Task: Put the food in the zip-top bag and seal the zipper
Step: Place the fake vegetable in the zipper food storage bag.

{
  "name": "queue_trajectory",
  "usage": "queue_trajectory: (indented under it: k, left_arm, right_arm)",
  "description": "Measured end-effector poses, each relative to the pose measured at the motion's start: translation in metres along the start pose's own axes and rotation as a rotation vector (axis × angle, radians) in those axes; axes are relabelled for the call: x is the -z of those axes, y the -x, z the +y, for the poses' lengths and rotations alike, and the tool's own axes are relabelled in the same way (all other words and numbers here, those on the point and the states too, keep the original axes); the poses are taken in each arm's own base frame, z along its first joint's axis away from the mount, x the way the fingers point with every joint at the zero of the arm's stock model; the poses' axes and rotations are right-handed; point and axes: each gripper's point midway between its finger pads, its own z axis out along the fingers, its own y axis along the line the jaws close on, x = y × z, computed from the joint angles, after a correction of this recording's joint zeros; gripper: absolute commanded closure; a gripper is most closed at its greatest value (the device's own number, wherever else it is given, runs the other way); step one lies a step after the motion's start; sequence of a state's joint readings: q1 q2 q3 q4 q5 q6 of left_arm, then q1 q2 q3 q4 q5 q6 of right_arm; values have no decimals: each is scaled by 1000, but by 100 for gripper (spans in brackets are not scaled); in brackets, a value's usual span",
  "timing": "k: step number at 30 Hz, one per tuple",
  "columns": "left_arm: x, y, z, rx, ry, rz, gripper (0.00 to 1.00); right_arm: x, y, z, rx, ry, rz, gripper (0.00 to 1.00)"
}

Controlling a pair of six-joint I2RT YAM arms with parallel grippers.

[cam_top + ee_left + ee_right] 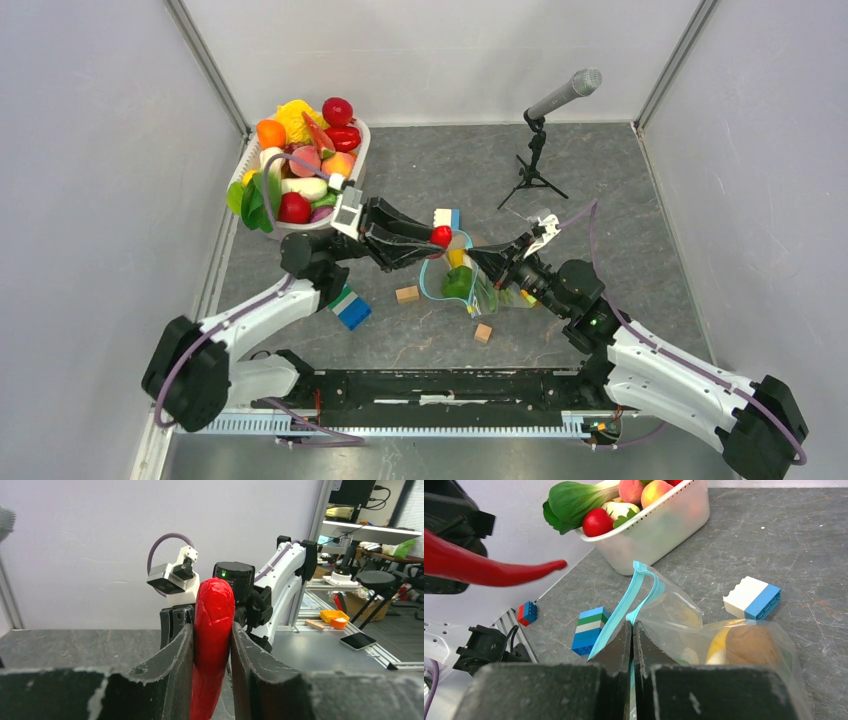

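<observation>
- We see the left gripper (212,637) closed partway and clamped on a glossy red chili pepper (214,605), which stands pinched between the two fingers.
- From overhead, the pepper hangs at the rear-left rim of the zip-top bag (472,292); the right wrist view shows its tip clear of the plastic.
- The bag lies mid-table, clear and crinkly, its mouth spread into a loop toward the left arm. A yellow piece (456,257) and a green piece (457,284) sit inside.
- The right gripper (632,627) is shut tight, pinching the light-blue zipper (621,607) at the mouth edge.
- A white tub (362,150) heaped with food fills the rear-left corner.
- A blue-and-white block (751,597) sits just behind the bag, a striped block (350,307) by the left arm, and two tan cubes (407,294) in front.
- A microphone stand (535,170) stands rear right, well apart.
</observation>
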State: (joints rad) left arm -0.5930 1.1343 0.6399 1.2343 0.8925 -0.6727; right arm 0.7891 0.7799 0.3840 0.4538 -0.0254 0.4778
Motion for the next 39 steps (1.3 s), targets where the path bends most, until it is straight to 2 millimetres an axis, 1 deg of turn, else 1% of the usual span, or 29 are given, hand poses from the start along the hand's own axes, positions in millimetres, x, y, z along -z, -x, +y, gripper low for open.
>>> queue_trajectory:
  k: [1,4,9,13,14,18,22,26,30,35,39]
  left_arm:
    - [-3,-3,0,4,-16,-9,71]
    - [-9,-21,4,40,-45,-7,71]
    - [-17,-56,8,108,-74,32,72]
    - [-15,-76,13,137,-73,69,71]
    - [-15,-80,15,139,-69,79,73]
    - [-12,-101,26,138,-37,132,73]
    - [-5,-123,37,129,4,200,71]
    - [1,-145,44,100,35,277,69]
    - [10,-162,49,50,73,359,67]
    - [32,-186,63,12,170,485,63]
    - [43,-195,66,-5,204,547,59]
  right_arm:
    - [0,0,0,0,0,0,98]
    - [0,0,0,-1,0,0,98]
    - [1,2,1,-7,3,-4,98]
    - [3,5,4,-14,12,-14,98]
    - [4,7,5,-16,17,-17,97]
    - [6,12,10,-23,37,-32,97]
    - [8,17,13,-24,45,-45,97]
    - [9,19,6,-23,14,-51,97]
    - [10,19,2,-24,-6,-49,97]
    - [12,18,12,-32,39,-40,97]
    - [12,16,16,-39,55,-31,97]
